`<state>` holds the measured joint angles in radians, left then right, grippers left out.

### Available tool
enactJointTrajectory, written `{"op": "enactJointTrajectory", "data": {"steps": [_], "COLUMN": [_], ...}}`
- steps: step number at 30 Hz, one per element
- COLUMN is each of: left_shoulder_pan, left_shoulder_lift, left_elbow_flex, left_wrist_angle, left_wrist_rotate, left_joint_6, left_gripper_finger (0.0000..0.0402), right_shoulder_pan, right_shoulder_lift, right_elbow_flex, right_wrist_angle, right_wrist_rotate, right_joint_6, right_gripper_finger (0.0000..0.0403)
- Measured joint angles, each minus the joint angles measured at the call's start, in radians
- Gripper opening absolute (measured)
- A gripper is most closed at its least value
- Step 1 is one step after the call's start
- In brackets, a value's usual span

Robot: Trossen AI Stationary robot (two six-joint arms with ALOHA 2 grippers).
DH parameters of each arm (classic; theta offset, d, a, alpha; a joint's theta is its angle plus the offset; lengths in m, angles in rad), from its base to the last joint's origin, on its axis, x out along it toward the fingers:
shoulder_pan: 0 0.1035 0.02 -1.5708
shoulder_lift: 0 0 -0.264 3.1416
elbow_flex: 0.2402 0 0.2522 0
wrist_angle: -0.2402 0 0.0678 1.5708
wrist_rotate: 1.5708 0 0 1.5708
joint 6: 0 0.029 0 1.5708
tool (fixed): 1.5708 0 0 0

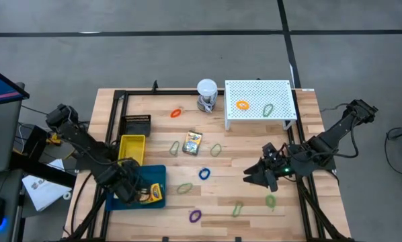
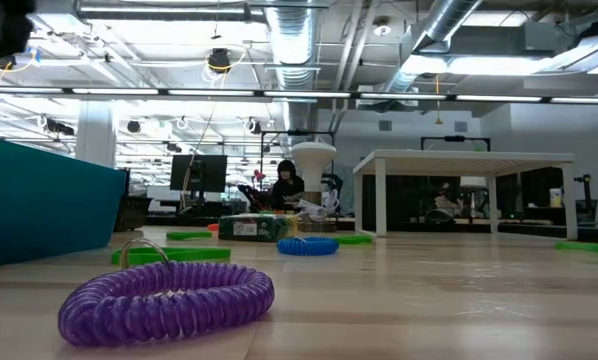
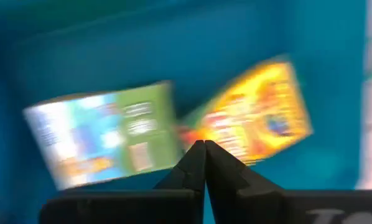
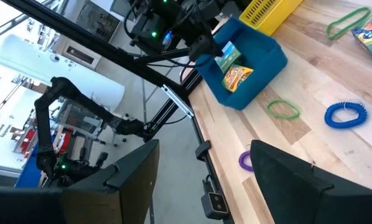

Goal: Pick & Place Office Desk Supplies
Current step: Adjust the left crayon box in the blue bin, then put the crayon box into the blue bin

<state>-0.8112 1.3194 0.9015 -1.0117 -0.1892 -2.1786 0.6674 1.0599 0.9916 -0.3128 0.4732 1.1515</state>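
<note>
Left gripper: the left gripper (image 3: 204,146) hung over the blue tray (image 1: 162,201) at the surface's near left corner, its fingers pressed together and pinching nothing.
Right gripper: the right gripper (image 1: 253,176) hovered high over the right half of the surface (image 1: 255,222), fingers spread wide, holding nothing.
Blue tray contents: two printed packets lay flat inside, one green and white (image 3: 105,132), one yellow and orange (image 3: 254,118), just beside each other.
Yellow bin: the yellow bin (image 1: 132,148) stood just behind the tray, with the black mesh basket (image 1: 137,125) behind it.
Third packet: a green-yellow packet (image 1: 192,143) lay near the middle of the surface.
Loops on surface: a blue loop (image 1: 204,174) lay near the centre, a purple loop (image 1: 195,216) near the front edge, an orange loop (image 1: 176,113) toward the back; green loops lay scattered, one (image 1: 271,200) just beside the right gripper.
White stand: an orange loop (image 1: 242,105) and a green loop (image 1: 267,109) rested on top of the perforated stand (image 1: 282,91).
</note>
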Motion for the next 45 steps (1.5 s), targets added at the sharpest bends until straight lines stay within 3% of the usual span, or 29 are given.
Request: {"op": "enactJointTrajectory", "data": {"steps": [2, 9, 20, 29, 35, 37, 40, 42, 43, 45], "left_shoulder_pan": [0.012, 0.101, 0.098, 0.044, 0.097, 0.113, 0.113, 0.110, 0.114, 0.143], "left_shoulder_lift": [0.016, 0.121, 0.314, 0.318, 0.216, 0.158, 0.032, -0.067, -0.118, -0.200], "left_elbow_flex": [0.002, 0.000, -0.001, -0.001, 0.007, 0.018, 0.020, 0.020, 0.020, 0.020], "left_wrist_angle": [-0.017, -0.206, -0.106, -0.042, -0.100, -0.104, -0.015, 0.123, 0.219, 0.475], "left_wrist_rotate": [-0.050, 0.002, 0.091, 0.139, -0.036, -0.188, -0.527, -0.719, -0.756, -0.684], "left_joint_6": [-0.001, -0.001, 0.001, -0.003, -0.007, 0.003, 0.094, 0.286, 0.439, 0.849], "left_gripper_finger": [0.0000, 0.0000, 0.0000, 0.0000, 0.0000, 0.0000, 0.0000, 0.0000, 0.0000, 0.0000], "right_shoulder_pan": [0.000, 0.000, 0.000, 0.035, 0.035, 0.035, 0.035, 0.035, 0.035, 0.035], "right_shoulder_lift": [0.000, 0.000, 0.023, 0.026, 0.026, 0.026, 0.026, 0.026, 0.026, 0.026], "right_elbow_flex": [0.000, 0.000, -0.001, 0.000, 0.000, 0.000, 0.000, 0.000, 0.000, 0.000], "right_wrist_angle": [-0.001, -0.009, 0.002, 0.006, 0.004, 0.004, 0.003, 0.002, 0.002, 0.001], "right_wrist_rotate": [0.007, 0.026, 0.026, 0.026, 0.026, 0.026, 0.027, 0.040, 0.052, 0.060], "right_joint_6": [-0.005, -0.015, -0.001, 0.019, 0.019, 0.018, 0.019, 0.019, 0.019, 0.018], "right_gripper_finger": [0.0249, 0.0249, 0.0249, 0.0249, 0.0249, 0.0249, 0.0249, 0.0249, 0.0249, 0.0249]}}
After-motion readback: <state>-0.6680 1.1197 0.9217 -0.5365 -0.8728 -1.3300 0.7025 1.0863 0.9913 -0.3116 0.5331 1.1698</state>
